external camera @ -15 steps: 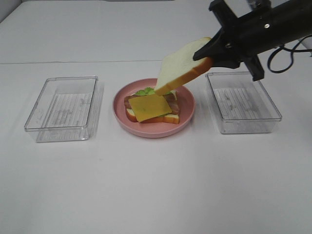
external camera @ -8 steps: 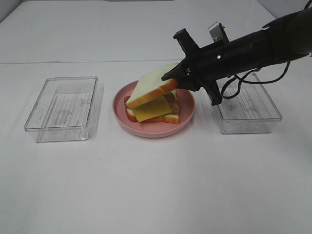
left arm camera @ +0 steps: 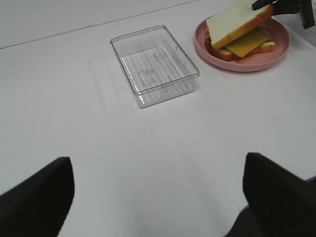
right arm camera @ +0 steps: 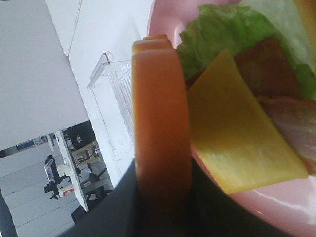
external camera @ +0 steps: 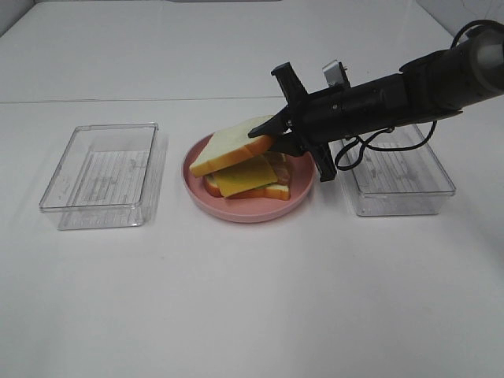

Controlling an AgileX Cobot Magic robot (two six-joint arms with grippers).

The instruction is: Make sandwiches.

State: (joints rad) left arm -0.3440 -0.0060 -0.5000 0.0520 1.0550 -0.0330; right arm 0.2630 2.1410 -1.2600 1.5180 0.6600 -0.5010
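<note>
Two clear trays (external camera: 101, 175) (external camera: 392, 165), both bare; right end effector (external camera: 268, 135) pinching top bread slice (external camera: 228, 146) over plated sandwich (external camera: 250, 178).

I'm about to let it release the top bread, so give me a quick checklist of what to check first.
1. Right gripper shut on top slice: ok.
2. Top slice over cheese and bottom slice: ok, though it overhangs on the left.
3. Top slice lying flat: not ok, tilted, gripper end higher.
4. Stack inside plate: ok.
5. Lettuce and meat under the cheese: ok.
6. Left gripper away from plate: ok.
</note>
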